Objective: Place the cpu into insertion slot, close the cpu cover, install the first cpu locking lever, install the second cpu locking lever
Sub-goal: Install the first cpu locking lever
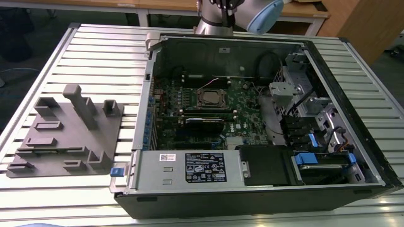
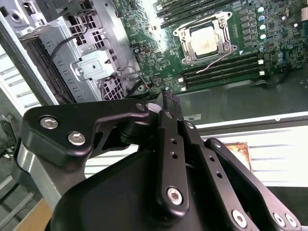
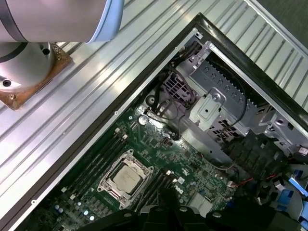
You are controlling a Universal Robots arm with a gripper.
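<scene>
The gripper (image 2: 168,100) hung empty, tips together. The cpu (image 2: 204,39) lay framed by the cpu cover (image 2: 182,41), hiding the insertion slot; the levers were indistinct.

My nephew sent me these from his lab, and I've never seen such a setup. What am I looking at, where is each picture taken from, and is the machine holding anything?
A robot arm works over an open computer case lying on a metal table. The exterior view comes from a camera off the arm; both wrist views come from cameras riding on the arm, looking into the case. The black jointed part in the second wrist view is the gripper. On the green motherboard the cpu sits in its socket, with a silver cover framing it. Whether the gripper holds anything I cannot tell. A grey parts holder lies at the exterior view's left.
</scene>
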